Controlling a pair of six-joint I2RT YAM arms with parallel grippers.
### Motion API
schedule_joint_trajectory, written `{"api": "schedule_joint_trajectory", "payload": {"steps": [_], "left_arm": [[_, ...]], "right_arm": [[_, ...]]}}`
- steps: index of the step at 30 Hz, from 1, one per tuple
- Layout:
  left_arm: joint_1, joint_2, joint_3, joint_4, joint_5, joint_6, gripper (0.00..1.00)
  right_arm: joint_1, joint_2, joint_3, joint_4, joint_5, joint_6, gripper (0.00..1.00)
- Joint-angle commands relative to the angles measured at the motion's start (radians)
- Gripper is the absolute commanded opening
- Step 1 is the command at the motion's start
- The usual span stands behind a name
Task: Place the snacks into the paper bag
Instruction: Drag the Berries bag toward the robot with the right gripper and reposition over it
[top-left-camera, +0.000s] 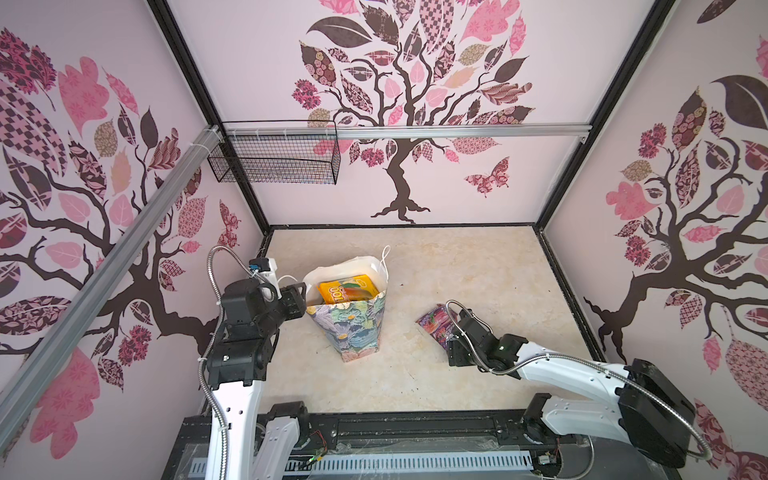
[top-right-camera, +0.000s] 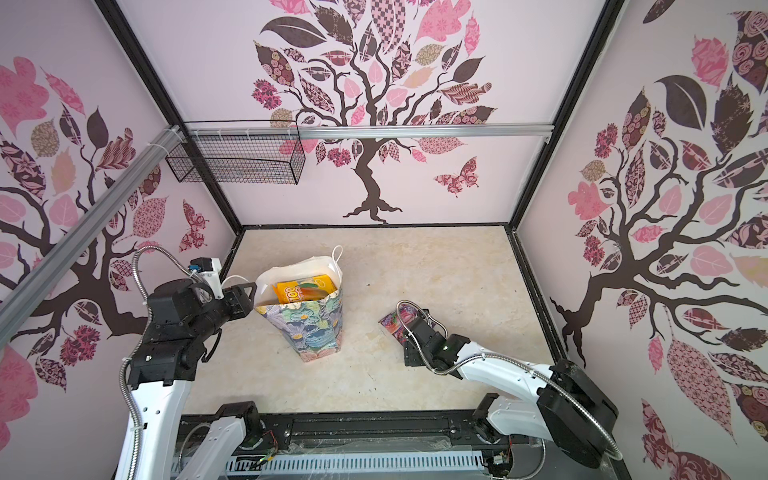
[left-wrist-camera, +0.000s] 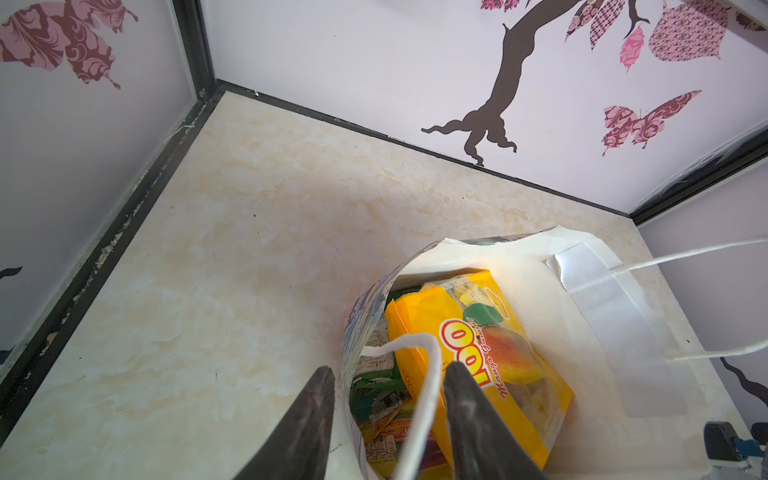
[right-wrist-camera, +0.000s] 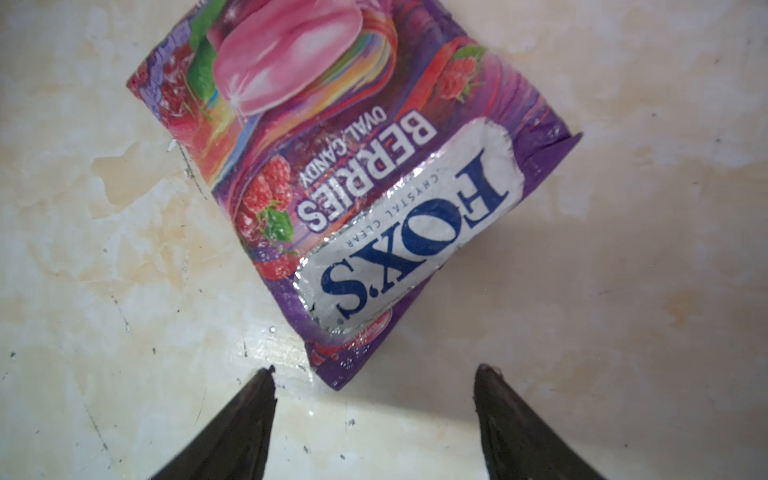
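Observation:
The paper bag (top-left-camera: 357, 328) (top-right-camera: 316, 328) stands upright left of the middle in both top views, its white inside (left-wrist-camera: 519, 266) open to the top. A yellow mango snack pouch (top-left-camera: 347, 291) (top-right-camera: 303, 291) (left-wrist-camera: 478, 345) lies uppermost in it, over green and orange pouches (left-wrist-camera: 382, 399). My left gripper (top-left-camera: 300, 299) (top-right-camera: 249, 299) (left-wrist-camera: 388, 382) is open at the bag's left rim, one finger outside and one inside, with the wall and a white cord handle (left-wrist-camera: 415, 338) between them. A purple FOX'S snack pouch (top-left-camera: 434, 324) (top-right-camera: 395, 322) (right-wrist-camera: 353, 166) lies flat on the table. My right gripper (top-left-camera: 451, 332) (top-right-camera: 409, 332) (right-wrist-camera: 374, 370) hangs open over its near corner.
A black wire basket (top-left-camera: 274, 158) (top-right-camera: 237, 160) hangs from the aluminium rail (top-left-camera: 457, 132) at the back left. Patterned walls close the marbled table (top-left-camera: 478, 270) on three sides. The bag's far cord handle (left-wrist-camera: 685, 251) sticks out toward the back.

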Motion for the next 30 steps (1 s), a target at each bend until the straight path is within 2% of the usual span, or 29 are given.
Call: {"api": "schedule_joint_trajectory", "payload": {"steps": [1, 11, 20, 26, 30], "left_arm": [[0.005, -0.008, -0.029, 0.029, -0.003, 0.01, 0.47], [0.006, -0.013, -0.03, 0.029, -0.003, 0.014, 0.48], [0.006, -0.018, -0.031, 0.026, -0.005, 0.018, 0.48], [0.007, -0.019, -0.029, 0.026, -0.007, 0.02, 0.48], [0.007, -0.019, -0.029, 0.027, -0.01, 0.02, 0.48]], "right_arm": [[0.009, 0.037, 0.021, 0.047, 0.028, 0.009, 0.77], [0.011, 0.155, 0.035, 0.11, 0.051, -0.01, 0.76], [0.01, 0.219, 0.072, 0.065, 0.106, -0.024, 0.64], [0.01, 0.208, 0.037, 0.086, 0.083, -0.008, 0.51], [0.01, 0.2, 0.022, 0.094, 0.078, -0.001, 0.37]]}}
